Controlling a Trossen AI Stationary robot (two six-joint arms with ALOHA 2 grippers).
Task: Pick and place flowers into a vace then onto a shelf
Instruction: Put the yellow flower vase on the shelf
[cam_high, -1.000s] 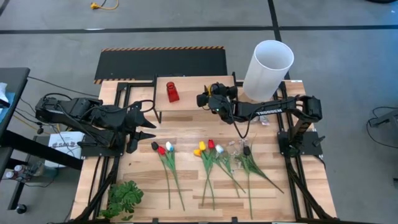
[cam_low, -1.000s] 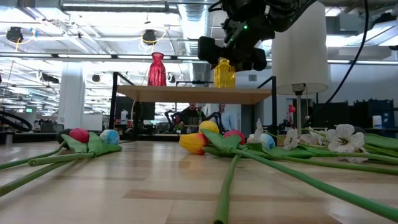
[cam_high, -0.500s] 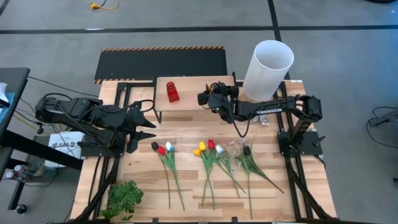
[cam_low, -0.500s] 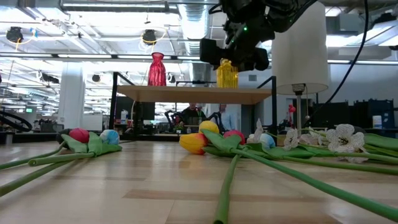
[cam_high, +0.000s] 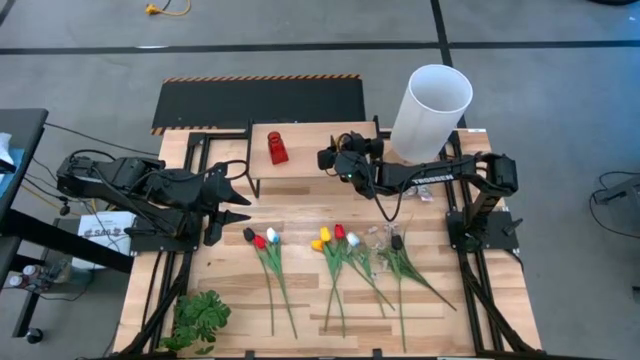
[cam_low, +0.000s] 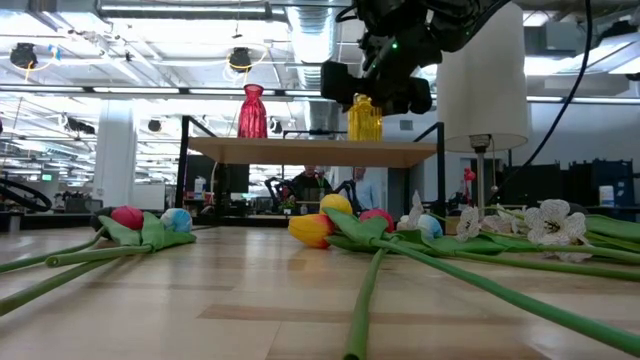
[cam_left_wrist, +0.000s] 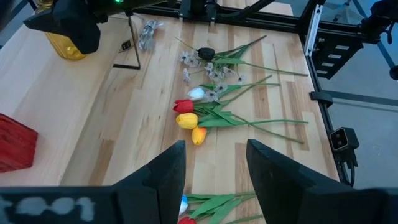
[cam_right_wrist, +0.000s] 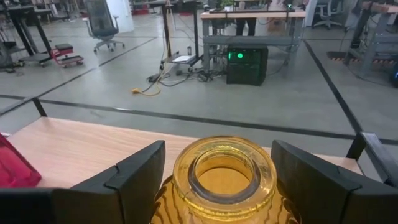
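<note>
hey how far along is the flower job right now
Early. Done: nothing; every flower lies on the table, and the red vase and yellow vase on the shelf hold none. In hand: the open right gripper straddles the yellow vase; the left gripper waits. Left: all filling and shelving.

Tall white cylindrical container (cam_high: 432, 108) stands at the far right of the table. Black flat panel with striped edge (cam_high: 260, 100) lies beyond the table's far edge — on the grey floor. Bushy green leafy sprig (cam_high: 198, 318) rests at the near left corner of the light-wood table (cam_high: 305, 300). Green-lit black box (cam_right_wrist: 247, 64) sits under a far desk — office chair (cam_right_wrist: 101, 23) well to its left.
</note>
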